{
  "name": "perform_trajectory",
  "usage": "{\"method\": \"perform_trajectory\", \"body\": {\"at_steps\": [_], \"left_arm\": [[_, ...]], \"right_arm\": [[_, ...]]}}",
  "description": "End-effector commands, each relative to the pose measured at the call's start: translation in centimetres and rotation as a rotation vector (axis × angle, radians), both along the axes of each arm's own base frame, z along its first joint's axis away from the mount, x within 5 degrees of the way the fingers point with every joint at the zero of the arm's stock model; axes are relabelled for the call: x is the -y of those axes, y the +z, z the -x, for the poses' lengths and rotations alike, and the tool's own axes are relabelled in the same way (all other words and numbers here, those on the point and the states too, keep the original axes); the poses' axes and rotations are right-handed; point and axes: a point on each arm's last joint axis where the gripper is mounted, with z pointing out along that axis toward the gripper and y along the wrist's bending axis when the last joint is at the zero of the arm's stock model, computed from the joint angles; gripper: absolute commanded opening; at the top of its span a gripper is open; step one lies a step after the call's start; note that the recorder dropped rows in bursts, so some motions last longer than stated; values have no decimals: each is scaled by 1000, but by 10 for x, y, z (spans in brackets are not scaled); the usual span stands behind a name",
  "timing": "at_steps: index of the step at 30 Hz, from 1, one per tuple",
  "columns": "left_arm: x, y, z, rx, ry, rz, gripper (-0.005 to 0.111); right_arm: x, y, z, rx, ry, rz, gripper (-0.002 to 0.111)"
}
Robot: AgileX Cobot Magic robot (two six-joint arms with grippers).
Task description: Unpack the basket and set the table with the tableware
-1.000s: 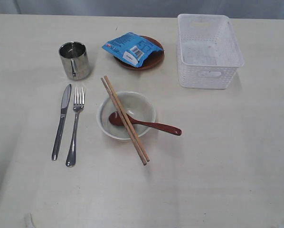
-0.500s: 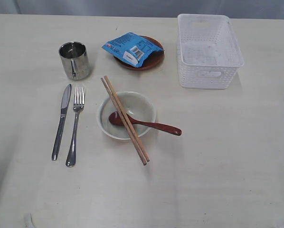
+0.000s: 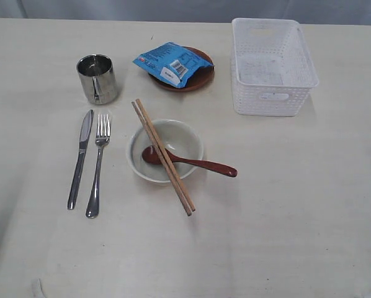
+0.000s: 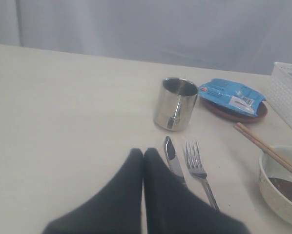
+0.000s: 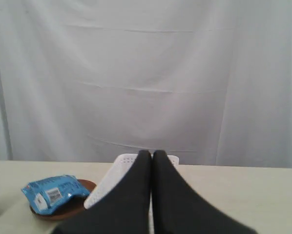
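Note:
The white basket (image 3: pixel 272 65) stands empty at the back right of the table (image 3: pixel 297 217). A steel cup (image 3: pixel 97 79) is at the back left, with a knife (image 3: pixel 80 158) and fork (image 3: pixel 98 162) in front of it. A cream bowl (image 3: pixel 173 139) holds a reddish-brown spoon (image 3: pixel 192 162), and chopsticks (image 3: pixel 163 155) lie across its rim. A brown plate (image 3: pixel 198 79) carries a blue snack packet (image 3: pixel 172 63). Neither gripper shows in the exterior view. My left gripper (image 4: pixel 143 152) is shut and empty, high above the table. My right gripper (image 5: pixel 152 153) is shut and empty, facing the basket (image 5: pixel 109 180).
A pale curtain (image 5: pixel 146 78) hangs behind the table's far edge. The left wrist view also shows the cup (image 4: pixel 175 103), the fork (image 4: pixel 199 170), the packet (image 4: pixel 231 95) and the bowl (image 4: pixel 282 187).

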Motion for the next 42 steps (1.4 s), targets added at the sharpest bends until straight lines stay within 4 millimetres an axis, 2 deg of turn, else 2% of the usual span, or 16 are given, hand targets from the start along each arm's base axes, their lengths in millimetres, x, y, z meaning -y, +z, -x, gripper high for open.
{"method": "perform_trajectory", "body": {"at_steps": [1, 4, 8, 16, 20, 42], "left_arm": [[0, 0, 0, 9, 1, 5, 0], [0, 0, 0, 9, 1, 5, 0], [0, 0, 0, 9, 1, 5, 0], [0, 0, 0, 9, 1, 5, 0], [0, 0, 0, 9, 1, 5, 0], [0, 0, 0, 9, 1, 5, 0]], "right_arm": [[3, -5, 0, -34, -41, 68, 0], [3, -17, -3, -62, -42, 56, 0], [3, -44, -7, -140, -38, 39, 0], [3, -48, -7, -182, -40, 58, 0], [4, -63, -5, -352, -56, 75, 0], [6, -63, -5, -358, -84, 42, 0]]}}
